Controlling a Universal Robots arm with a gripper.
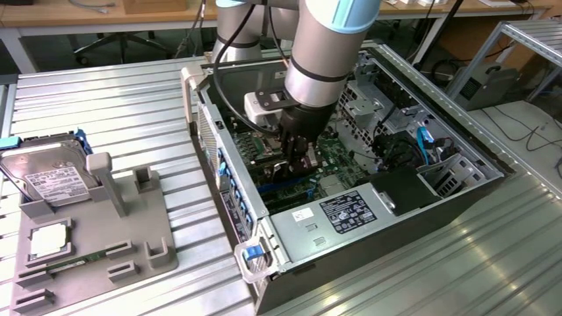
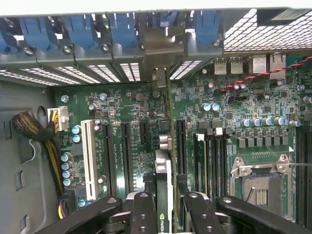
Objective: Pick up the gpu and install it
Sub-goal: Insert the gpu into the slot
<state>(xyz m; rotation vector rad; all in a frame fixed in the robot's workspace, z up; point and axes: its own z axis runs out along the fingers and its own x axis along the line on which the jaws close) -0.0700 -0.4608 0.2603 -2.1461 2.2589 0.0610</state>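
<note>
Claw (image 2: 167, 208): clamped on the gpu (image 2: 163, 168), 1 finger on each face.
Gpu place: on edge inside the computer case (image 1: 457, 155), over the motherboard (image 2: 243, 97).
Long axis: parallel to the expansion slots (image 2: 126, 156), bracket end toward the blue clips (image 2: 122, 27).

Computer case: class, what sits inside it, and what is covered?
Inside the computer case: a green motherboard and a grey power supply. The gripper holds the gpu edge-on over the expansion slots; the board directly beneath the card is covered.
</note>
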